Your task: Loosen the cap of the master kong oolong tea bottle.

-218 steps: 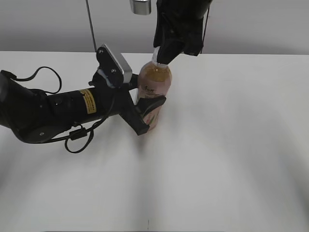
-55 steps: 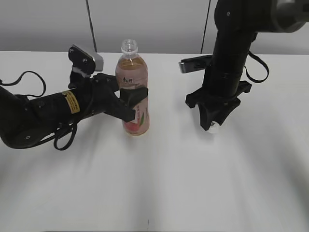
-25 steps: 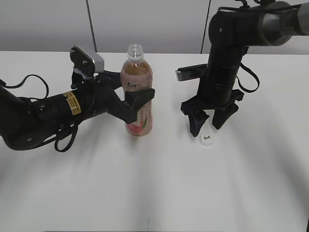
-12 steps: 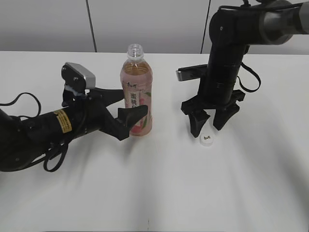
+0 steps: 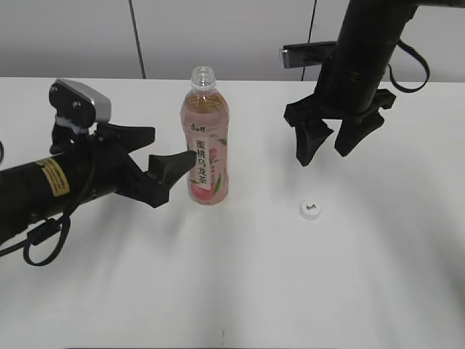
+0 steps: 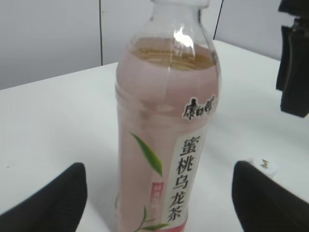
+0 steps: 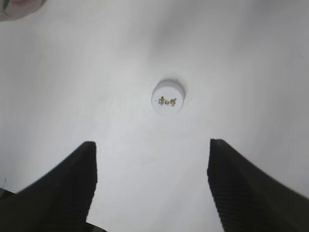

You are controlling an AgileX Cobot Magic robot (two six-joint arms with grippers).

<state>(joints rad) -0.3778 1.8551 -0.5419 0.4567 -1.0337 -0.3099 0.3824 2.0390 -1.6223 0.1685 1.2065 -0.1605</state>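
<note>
Uncapped pink-labelled bottle [image 5: 206, 142], upright on the table [image 5: 240, 283].
White cap [image 5: 310, 211] lies apart; both grippers [image 5: 151, 166] [image 5: 332, 149] gape, empty.

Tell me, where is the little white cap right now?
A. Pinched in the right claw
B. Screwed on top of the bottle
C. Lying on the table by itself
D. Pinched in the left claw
C. The cap lies alone on the table, below the open right claw, and the bottle stands with its mouth open.
</note>
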